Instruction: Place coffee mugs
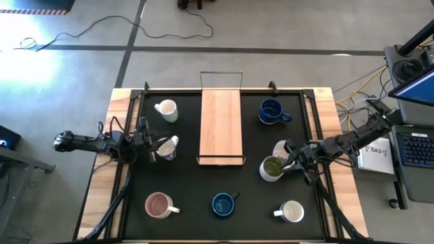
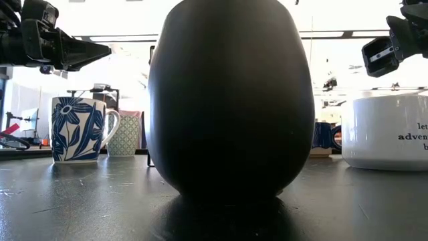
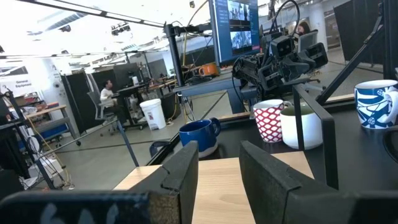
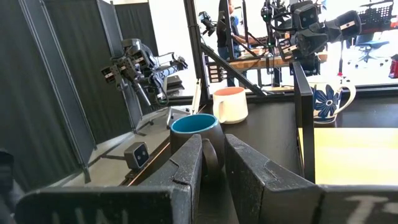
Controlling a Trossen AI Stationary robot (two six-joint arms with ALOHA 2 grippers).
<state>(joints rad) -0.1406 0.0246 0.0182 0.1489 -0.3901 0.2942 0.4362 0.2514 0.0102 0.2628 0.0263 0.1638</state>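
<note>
Fingers parted on both arms, grasping nothing.
Right gripper (image 1: 293, 161) hovers by the olive mug (image 1: 271, 169); careless closing could topple it against the patterned mug (image 1: 281, 148).

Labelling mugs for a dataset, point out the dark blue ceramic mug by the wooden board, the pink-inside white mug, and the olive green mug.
Dark blue ceramic mug (image 1: 270, 111): high view, on its dark inside.
White ceramic mug with pink inside (image 1: 158, 205): high view, on its pink inside.
Olive green ceramic mug (image 1: 272, 168): high view, on its open mouth.

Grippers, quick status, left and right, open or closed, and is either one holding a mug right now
Left gripper: open, holding nothing, beside the floral mug.
Right gripper: open, holding nothing, beside the green mug.
</note>
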